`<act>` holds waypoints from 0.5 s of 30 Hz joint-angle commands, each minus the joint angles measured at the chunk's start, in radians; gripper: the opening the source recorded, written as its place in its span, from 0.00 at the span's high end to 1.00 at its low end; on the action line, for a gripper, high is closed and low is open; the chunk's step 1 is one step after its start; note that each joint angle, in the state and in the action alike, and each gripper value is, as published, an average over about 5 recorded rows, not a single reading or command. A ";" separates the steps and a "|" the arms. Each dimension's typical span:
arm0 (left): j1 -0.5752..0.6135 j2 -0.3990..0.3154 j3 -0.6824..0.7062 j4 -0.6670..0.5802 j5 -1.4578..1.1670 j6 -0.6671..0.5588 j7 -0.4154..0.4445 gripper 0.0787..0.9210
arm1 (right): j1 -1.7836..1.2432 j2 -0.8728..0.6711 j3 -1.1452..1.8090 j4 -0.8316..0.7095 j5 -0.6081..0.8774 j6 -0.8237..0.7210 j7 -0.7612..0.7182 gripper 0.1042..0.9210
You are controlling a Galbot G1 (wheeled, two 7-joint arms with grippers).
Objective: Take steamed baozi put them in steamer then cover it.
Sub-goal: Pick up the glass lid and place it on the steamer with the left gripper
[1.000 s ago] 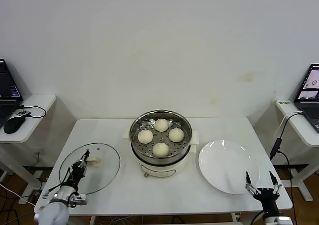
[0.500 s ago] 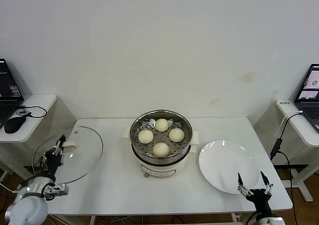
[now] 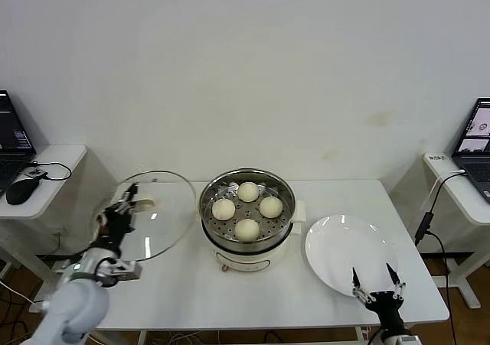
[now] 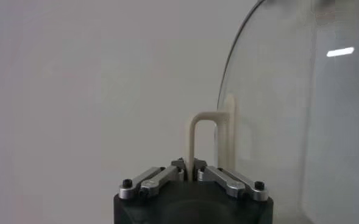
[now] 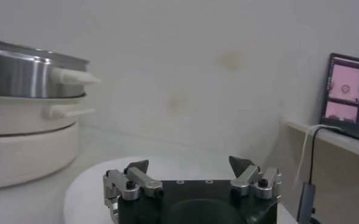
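Observation:
Four cream-white baozi (image 3: 246,208) lie in the shiny steel steamer (image 3: 211,224) on its white pot base at the table's middle. My left gripper (image 3: 125,206) is shut on the cream handle (image 4: 195,142) of the clear glass cover (image 3: 164,211) and holds it tilted in the air just left of the steamer. The cover's rim (image 4: 230,79) shows in the left wrist view. My right gripper (image 3: 375,282) is open and empty, low at the table's front right over the near edge of the white plate (image 3: 337,242). The steamer (image 5: 27,73) also shows in the right wrist view.
The white plate is bare, right of the steamer. Side desks with laptops (image 3: 14,135) stand at both sides; a black mouse (image 3: 21,192) and cables lie on the left one. A cable (image 3: 426,222) hangs by the table's right edge.
My left gripper has lifted the cover off the table, swung it out left, then carried it up and right toward the steamer. My right gripper has drifted left along the plate's near edge.

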 commanded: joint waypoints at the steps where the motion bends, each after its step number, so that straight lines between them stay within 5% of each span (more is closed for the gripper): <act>1: -0.302 -0.033 0.365 0.007 0.095 0.168 0.105 0.92 | 0.000 0.043 -0.017 -0.005 -0.134 0.001 0.014 0.12; 15: -0.496 -0.201 0.581 0.078 0.299 0.297 0.270 0.92 | 0.021 0.096 -0.043 -0.031 -0.302 -0.022 0.043 0.12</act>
